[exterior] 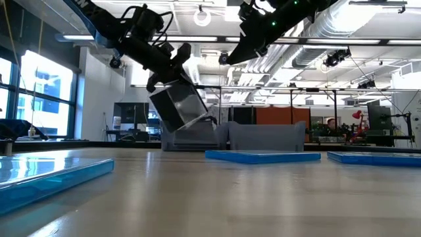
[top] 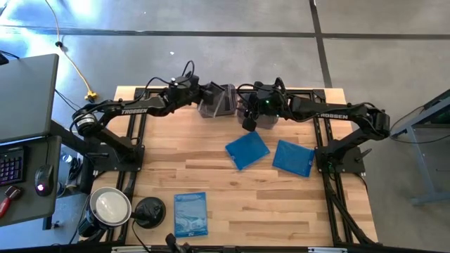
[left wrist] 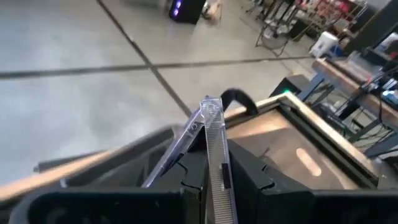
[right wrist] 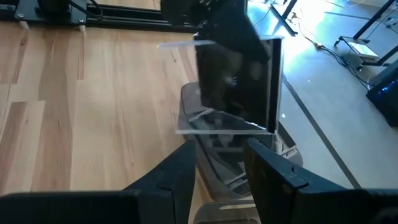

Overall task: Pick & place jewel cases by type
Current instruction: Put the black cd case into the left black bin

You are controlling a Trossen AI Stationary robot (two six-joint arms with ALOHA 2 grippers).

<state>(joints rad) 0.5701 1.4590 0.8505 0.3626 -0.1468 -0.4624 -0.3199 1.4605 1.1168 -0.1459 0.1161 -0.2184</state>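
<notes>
Your left gripper (top: 211,93) sits at the far edge of the pale wooden table (top: 232,211), its fingers clenched on a clear, dark-backed square jewel case (exterior: 179,105). You see that case tilted in the air in the low view, hanging over the two smoky translucent rectangular tubs (exterior: 230,137) at the table's far edge. In the left wrist view only the case's thin edge shows between the fingers.

Your right gripper (top: 249,123) hovers over the right-hand tub with its fingers spread and nothing between them; in the low view its arm is cut off at the top.

Two plain blue flat square cases (top: 247,150) and (top: 293,157) lie near each other in the middle of the table, apart from the tubs. A paler printed blue case (top: 190,213) lies at the near edge, well away from them.

What is inside the tubs is hard for you to judge: the arms cover them from above, and the right wrist view shows what may be case edges stacked within.
</notes>
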